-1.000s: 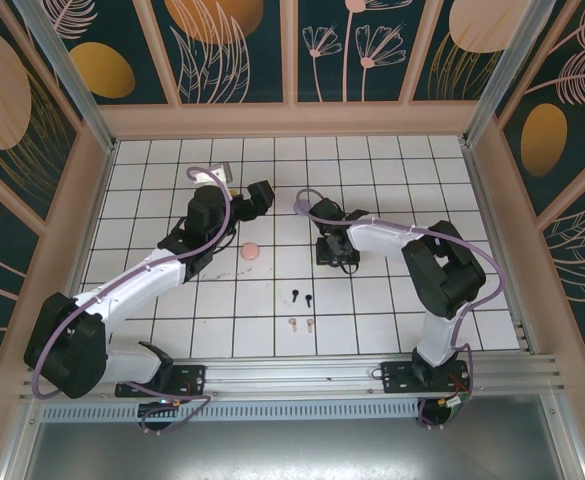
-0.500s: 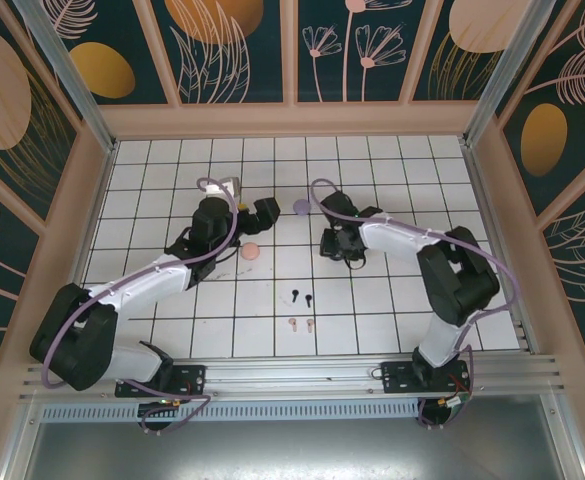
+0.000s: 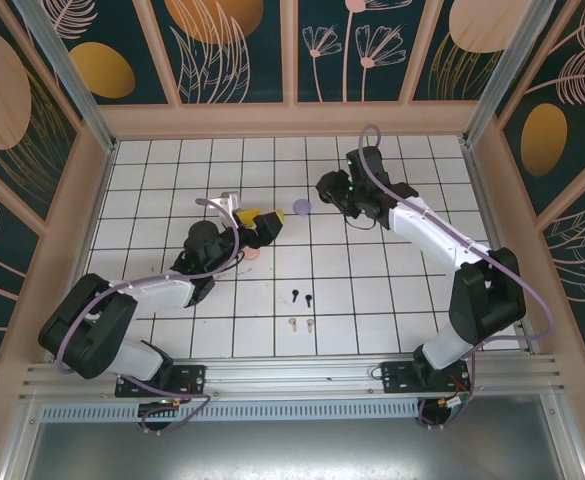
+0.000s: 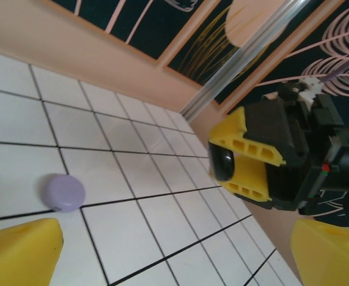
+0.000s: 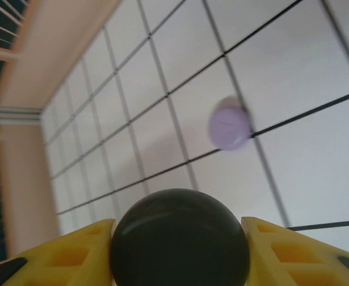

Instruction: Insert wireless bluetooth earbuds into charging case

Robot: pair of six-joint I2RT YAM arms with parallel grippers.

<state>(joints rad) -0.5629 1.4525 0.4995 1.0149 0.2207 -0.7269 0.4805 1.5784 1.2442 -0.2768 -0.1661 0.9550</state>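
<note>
My right gripper [image 3: 330, 187] is shut on a round black charging case [image 5: 179, 238], held above the table at the back centre; the same black case [image 4: 222, 165] shows between yellow fingers in the left wrist view. A closed lilac case [image 3: 302, 207] [image 5: 229, 128] [image 4: 62, 192] lies on the tiles just left of it. My left gripper [image 3: 262, 225] [image 4: 174, 256] stands open and empty, facing the lilac case. A pink case [image 3: 253, 252] lies beside the left gripper. Two black earbuds [image 3: 302, 296] and two pink earbuds [image 3: 301, 323] lie near the front centre.
The white tiled table [image 3: 392, 290] is walled by a peach frame [image 3: 292, 120] on three sides. The left arm [image 3: 142, 290] lies low across the left half. The right arm [image 3: 442, 240] reaches up the right side.
The right gripper has lifted the black case off the centre tiles and moved it straight toward the back. The left gripper has drawn nearer and turned toward the lilac case.
</note>
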